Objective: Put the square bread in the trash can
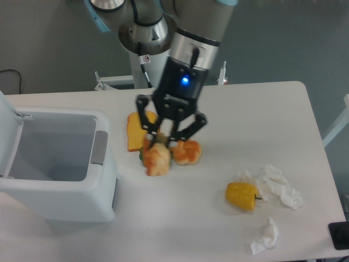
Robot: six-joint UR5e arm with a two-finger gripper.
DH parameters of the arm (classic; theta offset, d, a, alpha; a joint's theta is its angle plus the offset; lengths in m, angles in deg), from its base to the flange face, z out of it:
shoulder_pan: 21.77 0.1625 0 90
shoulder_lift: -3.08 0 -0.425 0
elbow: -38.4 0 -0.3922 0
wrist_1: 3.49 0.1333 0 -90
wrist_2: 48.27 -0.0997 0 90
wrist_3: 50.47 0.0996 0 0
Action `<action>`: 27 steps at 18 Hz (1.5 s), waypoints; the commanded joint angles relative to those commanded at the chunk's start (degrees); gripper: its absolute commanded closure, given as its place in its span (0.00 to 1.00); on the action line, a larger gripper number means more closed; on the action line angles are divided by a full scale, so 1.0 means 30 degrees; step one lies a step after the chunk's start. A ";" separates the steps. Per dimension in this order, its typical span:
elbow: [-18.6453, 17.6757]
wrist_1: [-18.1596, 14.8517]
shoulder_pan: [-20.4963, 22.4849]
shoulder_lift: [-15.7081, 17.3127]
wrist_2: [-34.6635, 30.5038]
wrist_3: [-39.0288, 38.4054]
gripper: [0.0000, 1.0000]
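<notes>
The square bread (157,160) is a pale cream-tan chunk with light-brown patches, just right of the trash can. My gripper (163,142) holds it at a slant, and its fingers are closed on the chunk's top. The bread hangs well above the table. The trash can (54,191) is a large white bin at the left. Its lid stands open and a grey panel (98,147) is on its right rim. The inside looks empty.
An orange-yellow toast slice (135,131) lies behind the gripper on the left. A round orange bun (187,153) lies on the table, apart from the raised bread. A yellow pepper (242,195) and crumpled white tissues (278,185) (265,236) lie at the front right.
</notes>
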 joint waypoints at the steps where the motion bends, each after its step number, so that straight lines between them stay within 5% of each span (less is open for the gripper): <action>1: 0.0000 0.0000 -0.0292 0.0087 0.0119 -0.0030 0.67; 14: -0.0995 0.0029 -0.3662 -0.0175 0.0003 -0.0529 0.59; 22: -0.1084 0.0088 -0.3752 -0.0117 -0.0026 -0.0470 0.42; 27: -0.1084 0.0088 -0.3752 -0.0117 -0.0027 -0.0470 0.39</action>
